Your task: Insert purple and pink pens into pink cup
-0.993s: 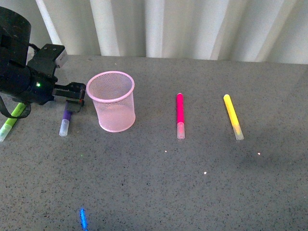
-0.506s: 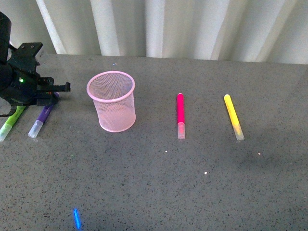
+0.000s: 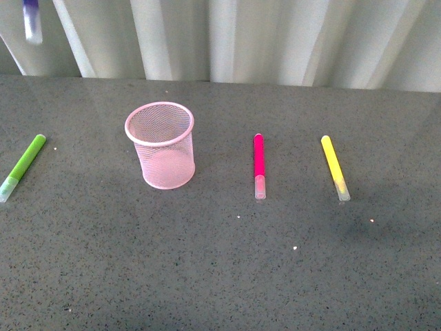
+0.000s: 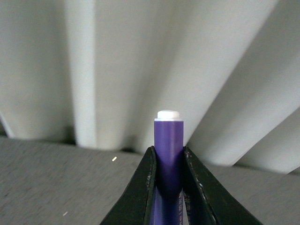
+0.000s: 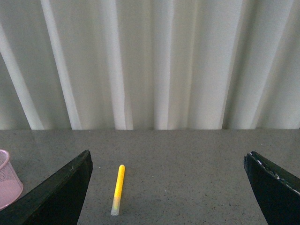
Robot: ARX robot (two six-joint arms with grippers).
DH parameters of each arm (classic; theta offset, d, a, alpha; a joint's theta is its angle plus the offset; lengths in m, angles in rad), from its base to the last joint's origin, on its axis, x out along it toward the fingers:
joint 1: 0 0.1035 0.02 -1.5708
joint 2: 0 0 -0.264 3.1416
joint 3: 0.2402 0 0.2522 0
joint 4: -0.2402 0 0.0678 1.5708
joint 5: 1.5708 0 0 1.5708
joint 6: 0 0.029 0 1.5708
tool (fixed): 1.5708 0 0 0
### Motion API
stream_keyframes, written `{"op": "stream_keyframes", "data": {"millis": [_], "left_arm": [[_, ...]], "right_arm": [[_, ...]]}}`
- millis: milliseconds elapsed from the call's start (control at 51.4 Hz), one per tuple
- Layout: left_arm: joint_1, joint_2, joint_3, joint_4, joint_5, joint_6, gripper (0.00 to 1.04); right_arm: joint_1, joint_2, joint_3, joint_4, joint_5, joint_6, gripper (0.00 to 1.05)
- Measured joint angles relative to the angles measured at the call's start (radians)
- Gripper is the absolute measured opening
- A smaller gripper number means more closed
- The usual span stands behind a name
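The pink mesh cup (image 3: 160, 145) stands upright on the grey table, left of centre. The pink pen (image 3: 259, 165) lies flat to its right, clear cap toward me. The purple pen (image 3: 31, 19) hangs cap-down at the top left edge of the front view, high above the table; the left gripper holding it is out of that view. In the left wrist view my left gripper (image 4: 168, 161) is shut on the purple pen (image 4: 168, 145), white end up. My right gripper (image 5: 171, 187) is open and empty above the table; the cup's edge (image 5: 7, 180) shows beside it.
A lime green marker (image 3: 22, 165) lies at the table's left edge. A yellow marker (image 3: 334, 176) lies right of the pink pen and shows in the right wrist view (image 5: 118, 187). A white pleated curtain (image 3: 275, 38) hangs behind the table.
My left gripper has lifted the purple pen off the table, up and out of the front view's top left. The cup and the other pens have not moved.
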Motion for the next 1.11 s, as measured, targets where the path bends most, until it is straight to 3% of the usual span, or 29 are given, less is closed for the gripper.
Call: {"op": "stream_keyframes", "data": {"millis": [175, 292, 370, 740, 1109], "left_arm": [[-0.155, -0.013, -0.118, 0.230, -0.081, -0.153, 0.13], [-0.288, 0.109, -0.151, 0.392, -0.163, -0.135, 0.13], [-0.318, 0.169, -0.151, 0.454, -0.190, -0.117, 0.13], [-0.255, 0.224, -0.140, 0.457, -0.211, -0.159, 0.13], [-0.281, 0.241, -0.194, 0.473, -0.216, -0.238, 0.13]], "right_arm": [[0.000, 0.000, 0.000, 0.000, 0.000, 0.000, 0.98], [0.000, 0.000, 0.000, 0.000, 0.000, 0.000, 0.98], [0.000, 0.000, 0.000, 0.000, 0.000, 0.000, 0.98], [0.000, 0.000, 0.000, 0.000, 0.000, 0.000, 0.98], [0.000, 0.000, 0.000, 0.000, 0.000, 0.000, 0.98]]}}
